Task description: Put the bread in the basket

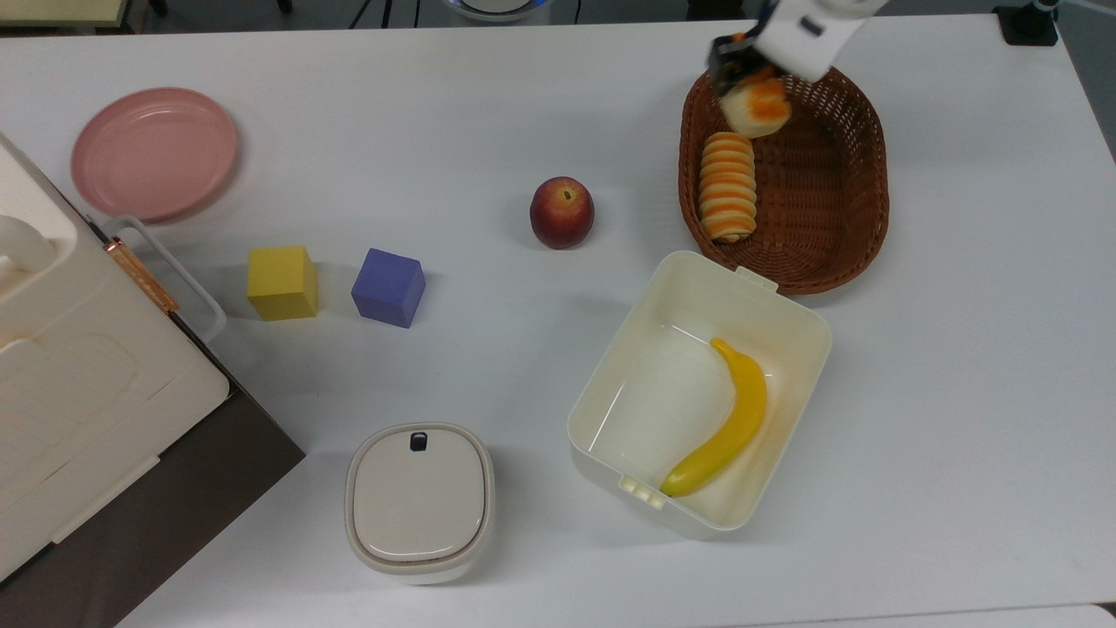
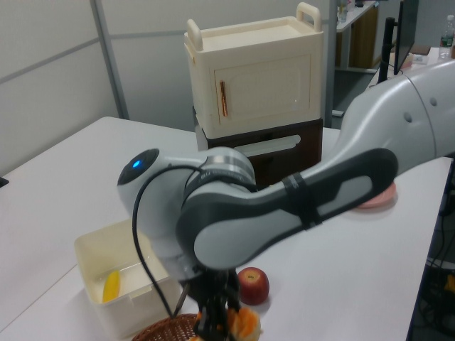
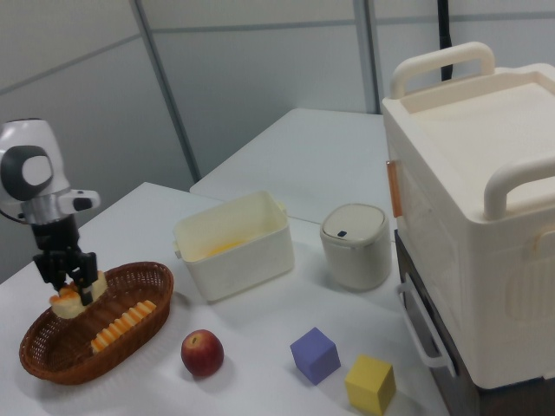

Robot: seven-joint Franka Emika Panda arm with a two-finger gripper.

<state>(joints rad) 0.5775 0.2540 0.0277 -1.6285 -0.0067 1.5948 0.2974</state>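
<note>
Hanging over the far end of the large oval brown wicker basket [image 1: 819, 201], the black two-finger gripper [image 3: 68, 276] pinched the small orange-brown braided bread [image 1: 755, 106], held above the rim beside a long striped roll [image 1: 727, 186]. Next, judging by this, came lowering and releasing. Around stretched a white table [image 1: 959, 392], grey partition walls behind.

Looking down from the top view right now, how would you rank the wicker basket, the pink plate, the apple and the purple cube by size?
Largest to smallest in the top view:
1. basket
2. pink plate
3. apple and purple cube: these look about alike, so I would not rank them.
</note>
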